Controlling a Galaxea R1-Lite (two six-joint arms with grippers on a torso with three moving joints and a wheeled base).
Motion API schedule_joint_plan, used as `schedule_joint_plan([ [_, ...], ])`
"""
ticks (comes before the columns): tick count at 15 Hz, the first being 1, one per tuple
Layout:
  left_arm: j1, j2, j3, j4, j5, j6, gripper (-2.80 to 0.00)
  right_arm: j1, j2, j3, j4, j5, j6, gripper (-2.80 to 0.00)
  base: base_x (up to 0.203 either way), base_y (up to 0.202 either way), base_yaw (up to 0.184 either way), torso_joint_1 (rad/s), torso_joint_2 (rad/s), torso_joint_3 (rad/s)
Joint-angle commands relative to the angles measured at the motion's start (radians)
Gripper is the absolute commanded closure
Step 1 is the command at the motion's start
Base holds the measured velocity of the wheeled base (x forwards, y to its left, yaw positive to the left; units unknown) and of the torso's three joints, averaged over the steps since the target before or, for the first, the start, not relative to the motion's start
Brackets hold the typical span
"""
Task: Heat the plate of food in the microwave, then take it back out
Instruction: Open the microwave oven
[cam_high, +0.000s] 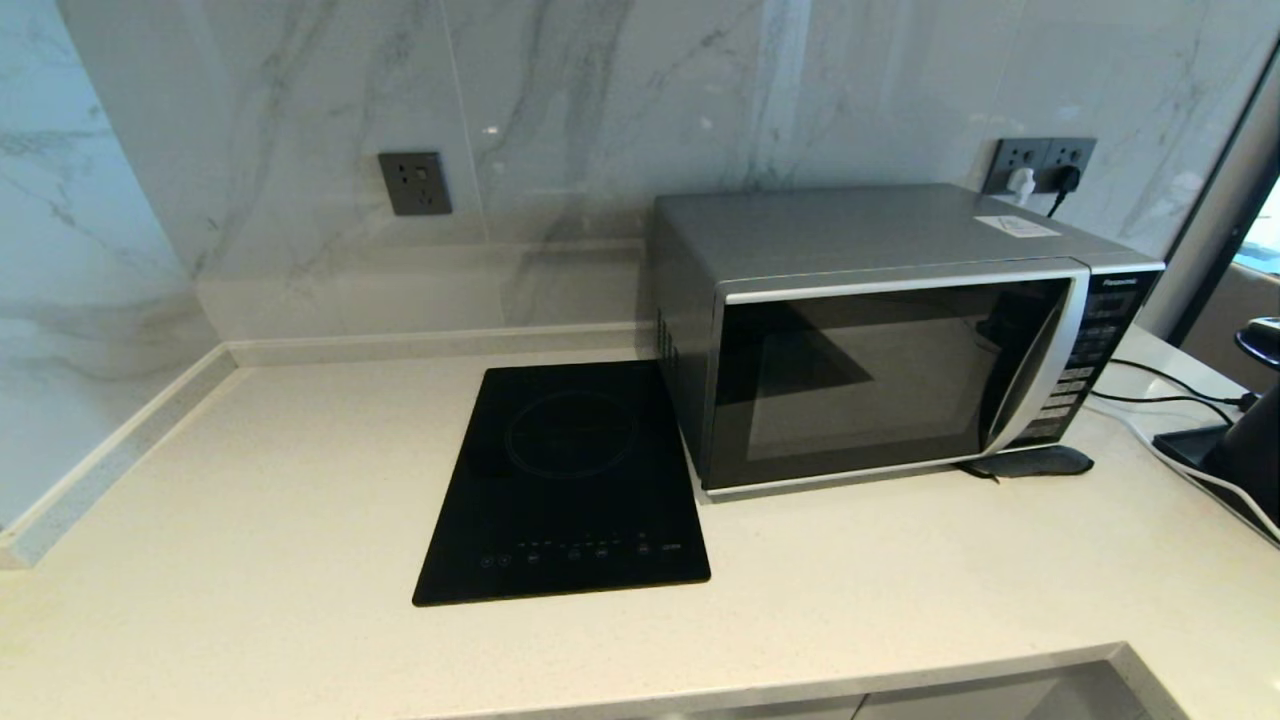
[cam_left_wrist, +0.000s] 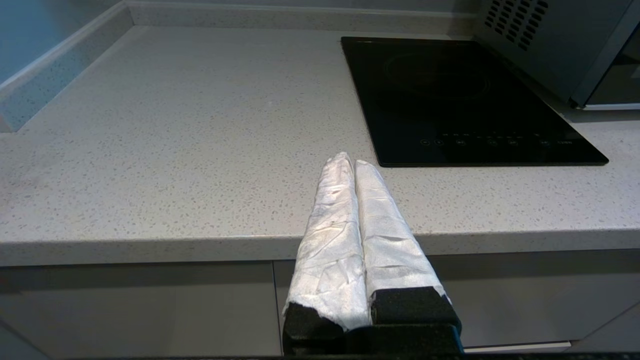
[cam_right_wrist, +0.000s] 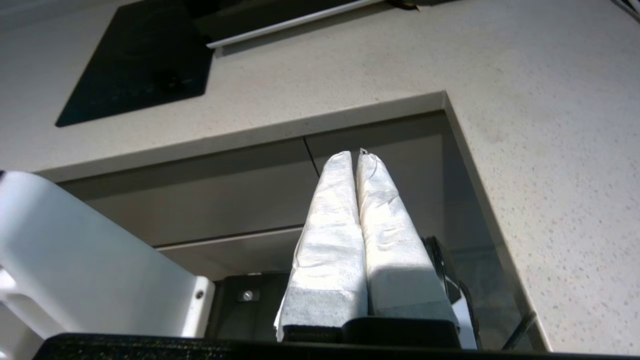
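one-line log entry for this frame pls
microwave: door closed | plate: not visible | left hand: shut, empty | right hand: shut, empty, below counter edge

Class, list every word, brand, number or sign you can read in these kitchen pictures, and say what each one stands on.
"Panasonic": on the microwave, top of its button panel, small but just legible.
Button labels on that panel: too small to read.
White sticker on the microwave's top: print too blurred to read.
Touch-control symbols along the front of the induction cooktop: too small to read.

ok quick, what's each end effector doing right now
left end effector: closed, holding nothing, low before the counter edge.
right end effector: closed, holding nothing, below the counter edge.
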Motion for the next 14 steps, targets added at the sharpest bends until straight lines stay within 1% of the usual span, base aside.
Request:
schedule_joint_plan([
  [1, 0.000, 0.002, 0.000, 0.000, 0.000, -0.001, 0.00, 0.000, -0.055, 0.053, 0.015, -0.061, 0.010, 0.00, 0.000, 0.000, 0.000, 0.000, 0.00, 0.000],
  [2, 0.000, 0.002, 0.000, 0.000, 0.000, -0.001, 0.00, 0.000, -0.054, 0.089, -0.008, -0.078, 0.010, 0.00, 0.000, 0.000, 0.000, 0.000, 0.00, 0.000],
  [3, 0.000, 0.002, 0.000, 0.000, 0.000, -0.001, 0.00, 0.000, -0.054, 0.139, -0.071, -0.085, 0.007, 0.00, 0.000, 0.000, 0.000, 0.000, 0.00, 0.000],
  [4, 0.000, 0.002, 0.000, 0.000, 0.000, -0.001, 0.00, 0.000, -0.054, 0.205, -0.165, -0.096, -0.002, 0.00, 0.000, 0.000, 0.000, 0.000, 0.00, 0.000],
  [6, 0.000, 0.002, 0.000, 0.000, 0.000, -0.001, 0.00, 0.000, -0.054, 0.361, -0.368, -0.144, -0.042, 0.00, 0.000, 0.000, 0.000, 0.000, 0.00, 0.000],
  [8, 0.000, 0.002, 0.000, 0.000, 0.000, -0.001, 0.00, 0.000, -0.054, 0.501, -0.544, -0.170, -0.077, 0.00, 0.000, 0.000, 0.000, 0.000, 0.00, 0.000],
  [11, 0.000, 0.002, 0.000, 0.000, 0.000, -0.001, 0.00, 0.001, -0.054, 0.682, -0.712, -0.184, -0.105, 0.00, 0.000, 0.000, 0.000, 0.000, 0.00, 0.000],
  [13, 0.000, 0.002, 0.000, 0.000, 0.000, -0.001, 0.00, 0.001, -0.054, 0.817, -0.877, -0.195, -0.136, 0.00, 0.000, 0.000, 0.000, 0.000, 0.00, 0.000],
  [14, 0.000, 0.002, 0.000, 0.000, 0.000, -0.001, 0.00, 0.001, -0.054, 0.857, -0.982, -0.195, -0.153, 0.00, 0.000, 0.000, 0.000, 0.000, 0.00, 0.000],
])
